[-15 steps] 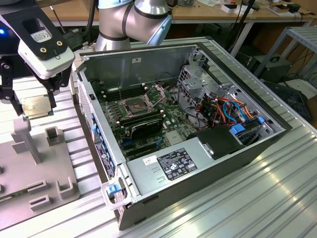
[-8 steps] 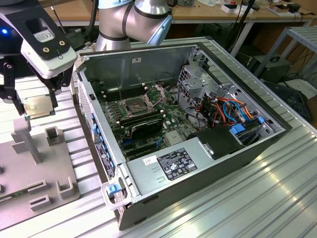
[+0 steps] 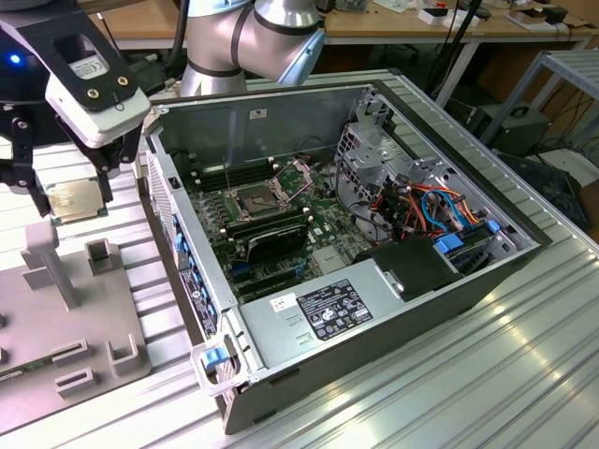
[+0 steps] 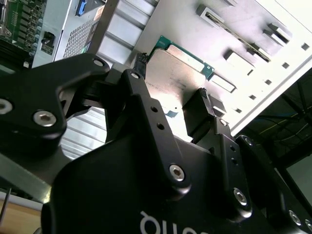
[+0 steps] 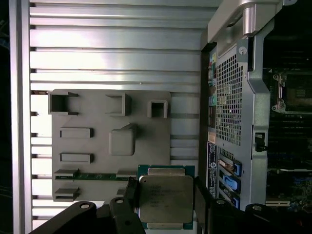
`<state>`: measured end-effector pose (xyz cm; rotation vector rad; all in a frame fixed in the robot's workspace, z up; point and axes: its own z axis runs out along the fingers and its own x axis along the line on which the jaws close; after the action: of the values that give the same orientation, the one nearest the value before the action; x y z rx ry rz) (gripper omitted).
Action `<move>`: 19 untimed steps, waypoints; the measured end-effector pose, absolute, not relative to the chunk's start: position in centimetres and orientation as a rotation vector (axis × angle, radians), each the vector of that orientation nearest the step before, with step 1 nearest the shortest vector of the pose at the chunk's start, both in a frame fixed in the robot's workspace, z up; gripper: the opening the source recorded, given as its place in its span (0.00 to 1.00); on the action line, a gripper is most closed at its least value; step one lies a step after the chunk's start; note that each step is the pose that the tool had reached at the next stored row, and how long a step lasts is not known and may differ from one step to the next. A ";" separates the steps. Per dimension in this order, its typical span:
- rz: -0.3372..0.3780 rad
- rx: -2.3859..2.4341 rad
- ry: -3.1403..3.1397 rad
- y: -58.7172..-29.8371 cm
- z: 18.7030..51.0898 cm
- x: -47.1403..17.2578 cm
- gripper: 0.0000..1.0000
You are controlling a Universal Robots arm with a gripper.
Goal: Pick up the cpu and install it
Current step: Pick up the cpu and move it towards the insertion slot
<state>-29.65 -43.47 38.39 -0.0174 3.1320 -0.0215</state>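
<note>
The cpu (image 3: 77,200) is a flat square chip with a dull silver top and a green rim. It hangs in the air above the grey fixture plate (image 3: 65,323), at the exterior view's left, outside the computer case. My gripper (image 3: 73,192) is shut on it, one black finger on each of two opposite edges. Both wrist views show the cpu (image 5: 165,199) (image 4: 176,73) held flat between the fingers (image 5: 130,193). The dark socket (image 3: 255,200) lies inside the case on the motherboard, its hinged metal frame (image 3: 296,174) raised.
The open computer case (image 3: 309,318) lies on a ribbed aluminium table (image 3: 487,374), its perforated wall (image 5: 229,102) close beside the gripper. The fixture plate (image 5: 97,122) carries raised blocks, slots and a green memory stick (image 5: 92,176). Cables and a drive cage (image 3: 412,201) fill the case's far side.
</note>
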 end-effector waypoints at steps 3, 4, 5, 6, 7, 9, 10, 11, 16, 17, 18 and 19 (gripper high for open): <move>-0.022 -0.017 3.132 -43.5 38.4 -29.6 0.55; -0.022 -0.017 3.132 -43.5 38.4 -29.5 0.55; -0.022 -0.017 3.132 -43.5 38.4 -29.5 0.55; -0.022 -0.017 3.132 -43.5 38.4 -29.5 0.55; -0.022 -0.017 3.132 -43.5 38.4 -29.5 0.55; -0.022 -0.017 3.132 -43.5 38.4 -29.4 0.55; -0.022 -0.017 3.132 -43.5 38.4 -29.4 0.55; -0.022 -0.017 3.132 -43.5 38.4 -29.3 0.55; -0.021 -0.017 3.132 -43.5 38.4 -29.2 0.55; -0.022 -0.017 3.132 -43.5 38.4 -29.2 0.55; -0.022 -0.017 3.132 -43.5 38.4 -29.2 0.55; -0.021 -0.017 3.132 -43.5 38.4 -29.1 0.55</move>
<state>-29.13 -43.47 38.39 -0.0175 3.1320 -0.0215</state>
